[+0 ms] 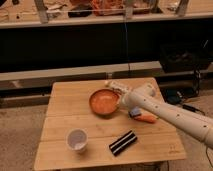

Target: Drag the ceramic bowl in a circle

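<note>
Camera view, looking down from in front at a light wooden table (67, 102) made of planks.

Toward the far middle of the tabletop: the ceramic bowl (103, 102), wide, shallow and orange-red with a darker rim, sitting upright and flat on the wood. Nothing visible inside.

At the bowl's right rim: the gripper (120, 102), touching or just at the edge. Whether closed on the rim or only pressed against it: cannot tell, since the end of the arm hides the contact.

Reaching in from the lower right corner: the white arm (172, 114), running diagonally up and to the left over the right side of the table and ending at the bowl.

Just right of the bowl, partly under the arm: a small blue thing (133, 114) and an orange thing (146, 119), lying together on the wood, too blurred to name.

Near the front left of the table, well apart from the bowl: a white cup (77, 139), upright, mouth open to the camera.

Near the front middle, right of the cup: a black-and-white striped packet (123, 142), lying flat and angled.

At the table's far edge, beyond the bowl: a pale object (112, 84), shape unclear.

Behind the table: a dark wall under a long shelf (75, 20) crowded with clutter. To the right, on the floor: a dark box (182, 59).
</note>
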Motion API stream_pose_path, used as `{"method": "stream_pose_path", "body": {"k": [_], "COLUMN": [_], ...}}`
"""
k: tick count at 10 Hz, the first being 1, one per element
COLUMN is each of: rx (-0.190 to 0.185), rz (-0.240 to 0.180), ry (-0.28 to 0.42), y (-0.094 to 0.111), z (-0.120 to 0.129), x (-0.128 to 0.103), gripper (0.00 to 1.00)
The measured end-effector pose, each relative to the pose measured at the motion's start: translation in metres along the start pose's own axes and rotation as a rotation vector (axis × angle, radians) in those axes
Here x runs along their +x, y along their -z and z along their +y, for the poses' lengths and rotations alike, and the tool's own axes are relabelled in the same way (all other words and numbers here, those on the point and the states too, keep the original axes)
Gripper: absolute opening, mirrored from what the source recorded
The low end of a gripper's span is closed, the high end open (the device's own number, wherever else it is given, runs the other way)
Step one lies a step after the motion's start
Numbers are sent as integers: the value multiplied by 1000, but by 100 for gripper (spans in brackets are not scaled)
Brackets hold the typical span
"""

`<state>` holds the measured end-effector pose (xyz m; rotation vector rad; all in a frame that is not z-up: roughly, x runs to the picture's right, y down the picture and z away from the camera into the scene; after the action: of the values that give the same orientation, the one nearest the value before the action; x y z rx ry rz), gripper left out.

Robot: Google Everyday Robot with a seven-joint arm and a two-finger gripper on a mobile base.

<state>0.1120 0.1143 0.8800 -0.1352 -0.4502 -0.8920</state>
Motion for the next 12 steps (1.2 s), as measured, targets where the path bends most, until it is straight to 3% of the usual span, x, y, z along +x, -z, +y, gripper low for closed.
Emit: {"method": "stream_pose_path", "body": {"k": [3, 6, 10, 12], "rx": [-4, -8, 6, -1], "rz": [-8, -36, -91, -98], "ry": [14, 69, 139, 196], "y": [20, 34, 27, 16], "z": [25, 22, -25, -48], "x": [2, -40, -133, -153], "gripper": [2, 2, 2, 2]}}
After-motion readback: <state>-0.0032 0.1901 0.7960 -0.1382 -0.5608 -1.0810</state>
